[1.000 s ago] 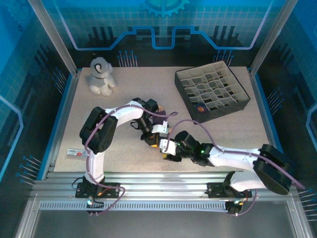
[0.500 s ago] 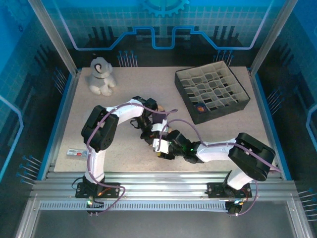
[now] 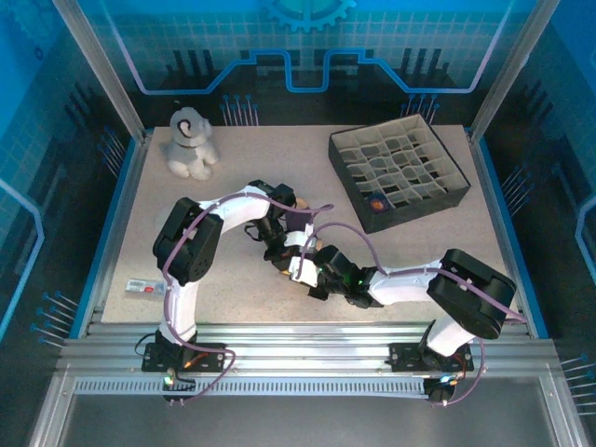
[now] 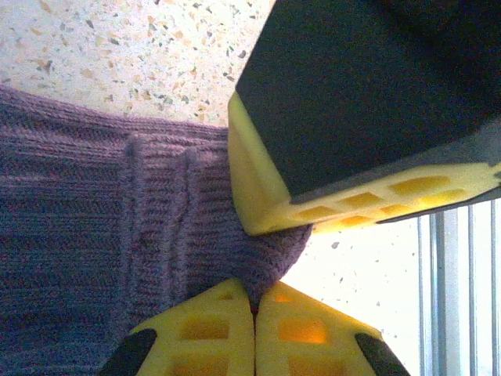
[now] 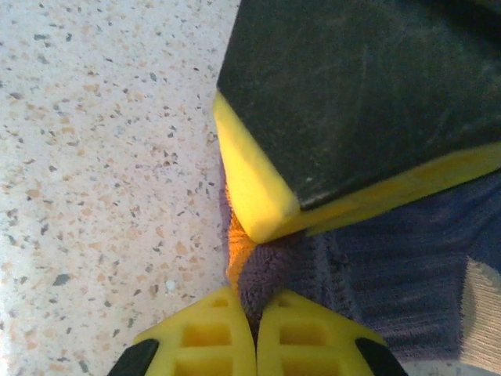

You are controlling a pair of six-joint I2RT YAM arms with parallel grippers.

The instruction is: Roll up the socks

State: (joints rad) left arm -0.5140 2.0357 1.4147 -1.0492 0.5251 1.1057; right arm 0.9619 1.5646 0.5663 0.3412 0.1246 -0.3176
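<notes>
We found the socks [image 4: 94, 235] near the middle of the speckled table [image 3: 168, 214], towards its near edge and under both arms. The left gripper [image 4: 257, 266] was clenched on a fold of purple knit, and the right gripper [image 5: 254, 270] was clenched on an orange-edged bit of sock beside a navy part. A grey plush toy [image 3: 191, 144] sat at the far left, a black box [image 3: 399, 177] of small compartments at the far right and a small card [image 3: 142, 286] near the left edge, all enclosed by blue gridded walls [image 3: 391, 37] and metal posts [image 3: 98, 65].
</notes>
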